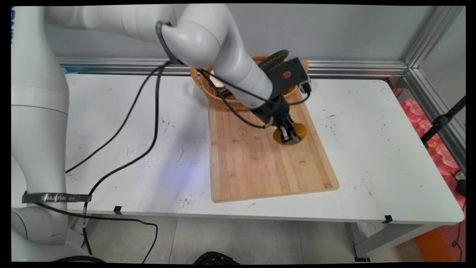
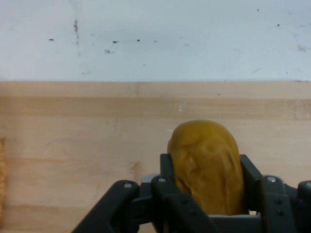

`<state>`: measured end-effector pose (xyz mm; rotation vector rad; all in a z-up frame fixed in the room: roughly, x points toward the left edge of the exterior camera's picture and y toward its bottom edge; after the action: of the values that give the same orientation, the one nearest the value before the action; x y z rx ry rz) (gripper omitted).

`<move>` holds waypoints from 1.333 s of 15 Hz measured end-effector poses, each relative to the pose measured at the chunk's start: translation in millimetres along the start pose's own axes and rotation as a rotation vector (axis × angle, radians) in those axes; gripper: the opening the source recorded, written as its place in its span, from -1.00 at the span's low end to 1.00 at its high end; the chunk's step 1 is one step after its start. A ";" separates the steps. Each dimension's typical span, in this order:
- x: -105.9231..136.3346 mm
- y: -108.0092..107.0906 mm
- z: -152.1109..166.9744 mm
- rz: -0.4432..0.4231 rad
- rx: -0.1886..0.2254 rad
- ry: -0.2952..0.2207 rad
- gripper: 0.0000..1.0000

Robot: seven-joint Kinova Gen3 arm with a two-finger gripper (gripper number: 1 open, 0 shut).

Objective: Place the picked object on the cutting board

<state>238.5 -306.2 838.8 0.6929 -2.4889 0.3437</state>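
The hand (image 1: pixel 289 134) is low over the far right part of a wooden cutting board (image 1: pixel 260 163), and its two black fingers (image 2: pixel 167 167) are closed against the sides of a yellow-brown potato (image 1: pixel 297 133). In the hand view the potato (image 2: pixel 208 165) sits squarely between the fingers, one pressed on each flank, its rounded end sticking out past the fingertips toward the board's edge. From these views it is not clear whether the potato rests on the board or hangs just above it.

The cutting board (image 2: pixel 97 141) lies flat on the white tabletop (image 1: pixel 372 149), its long side running from the near edge toward the wall. Beyond the board in the hand view a strip of scuffed white tabletop (image 2: pixel 155 39) shows.

At the board's far end stands a woven wicker basket (image 1: pixel 219 97), touching or slightly overlapping the board's far edge. A green cucumber (image 1: pixel 276 58) leans out of the basket, tilted up toward the wall, partly hidden by the arm. Something pale lies inside the basket too, though it is mostly covered by the arm and cannot be identified.

Black cables (image 1: pixel 148 123) hang from the arm and trail across the left part of the tabletop. To the right of the tabletop, on the floor, lies red bubbled packing material (image 1: pixel 438 149).
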 end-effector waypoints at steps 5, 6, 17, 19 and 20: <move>-5.5 11.7 25.5 -0.009 -0.015 0.013 -1.00; -6.5 15.1 31.1 -0.015 -0.022 0.014 -1.00; -10.9 32.5 72.9 -0.082 -0.044 0.028 -1.00; -11.3 33.5 79.5 -0.088 -0.047 0.028 1.00; -11.4 34.2 82.8 -0.091 -0.050 0.027 1.00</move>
<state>193.4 -303.6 760.5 0.7726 -2.4227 0.2543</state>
